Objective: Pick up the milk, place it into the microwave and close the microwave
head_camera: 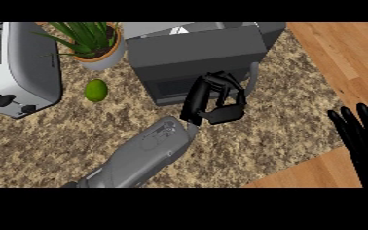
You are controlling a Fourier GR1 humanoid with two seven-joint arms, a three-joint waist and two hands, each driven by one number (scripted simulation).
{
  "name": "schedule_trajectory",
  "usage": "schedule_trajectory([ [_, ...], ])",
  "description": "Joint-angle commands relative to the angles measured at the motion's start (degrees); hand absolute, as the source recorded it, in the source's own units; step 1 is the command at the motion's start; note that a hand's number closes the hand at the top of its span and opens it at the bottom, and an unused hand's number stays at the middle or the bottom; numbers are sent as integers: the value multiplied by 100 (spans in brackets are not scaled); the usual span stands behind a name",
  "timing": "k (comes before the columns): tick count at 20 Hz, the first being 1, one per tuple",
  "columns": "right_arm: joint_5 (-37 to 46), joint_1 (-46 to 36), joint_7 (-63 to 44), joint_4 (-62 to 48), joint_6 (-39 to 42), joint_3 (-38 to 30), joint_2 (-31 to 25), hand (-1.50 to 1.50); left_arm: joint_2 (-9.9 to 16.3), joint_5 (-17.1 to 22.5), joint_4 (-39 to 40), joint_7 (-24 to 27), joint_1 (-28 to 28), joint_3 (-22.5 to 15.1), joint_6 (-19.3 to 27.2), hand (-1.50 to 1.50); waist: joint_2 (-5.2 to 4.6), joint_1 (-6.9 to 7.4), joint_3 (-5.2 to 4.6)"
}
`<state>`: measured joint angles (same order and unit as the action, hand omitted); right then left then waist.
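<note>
In the head view, the microwave (197,58) is seen at twelve o'clock on the table (287,122), its door (194,85) apparently shut or nearly so, with a handle (252,78) at its right edge. The left hand (214,100) is held against the door front, at the centre of the view, with fingers curled and nothing seen between them. The right hand (352,126) is found at three o'clock, open, fingers up, resting at the edge.

The milk cannot be seen on the table; a white shape (179,30) behind the microwave's top edge may be part of it, but this cannot be told. A plant (93,44) stands at eleven o'clock, a lime (96,90) at nine o'clock, a toaster (25,68) at the far left.

The closing step is judged to be in hand or just finished. If the door is not fully latched, a final push toward twelve o'clock is called for; otherwise the hand is to be drawn back.
</note>
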<state>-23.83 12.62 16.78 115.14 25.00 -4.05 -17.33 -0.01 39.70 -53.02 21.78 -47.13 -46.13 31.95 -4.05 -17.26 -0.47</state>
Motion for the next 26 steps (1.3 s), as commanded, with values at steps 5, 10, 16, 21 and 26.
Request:
schedule_trajectory([
  [5,-272,-99,-209,159,49,-102,-173,-150,1,570,543,399,-498,376,-81,150,-73,-212,17],
  [10,-448,-239,-355,348,80,-108,-290,-150,1,776,865,601,-680,436,-185,150,-91,-253,14],
  [16,-608,-339,-460,348,76,-149,-359,-150,1,971,1000,817,-806,438,-205,150,-135,-290,26],
  [21,-801,-313,-603,437,88,-221,-473,-150,1,1128,1078,1000,-792,405,-198,150,-117,-370,25],
  [26,-993,-423,-694,423,7,-353,-534,-150,1,1238,1118,1158,-878,349,-206,150,-130,-392,29],
])
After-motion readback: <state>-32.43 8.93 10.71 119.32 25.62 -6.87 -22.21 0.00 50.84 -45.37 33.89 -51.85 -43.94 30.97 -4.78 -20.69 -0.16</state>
